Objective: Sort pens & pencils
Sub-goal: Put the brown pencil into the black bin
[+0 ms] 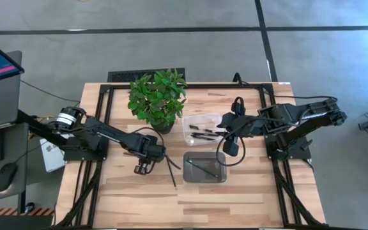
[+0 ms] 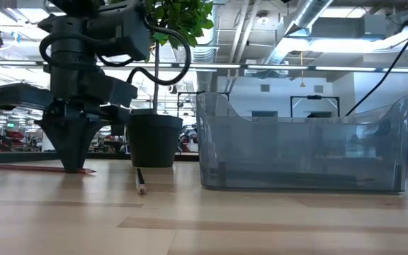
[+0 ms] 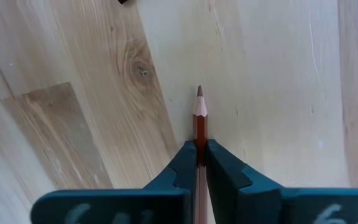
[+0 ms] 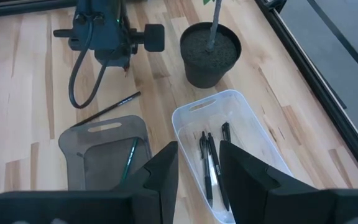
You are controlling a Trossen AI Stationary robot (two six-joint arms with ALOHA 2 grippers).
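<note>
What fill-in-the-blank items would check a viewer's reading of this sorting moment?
1. The left tool is shut on a reddish ____ lying on the table.
2. The right tool hovers, open, above the ____ bin holding black pens.
3. The smoky grey bin holds one ____ pencil.
4. Another dark pencil lies on the table beside the ____ bin.

Missing words: pencil; clear; green; grey
</note>
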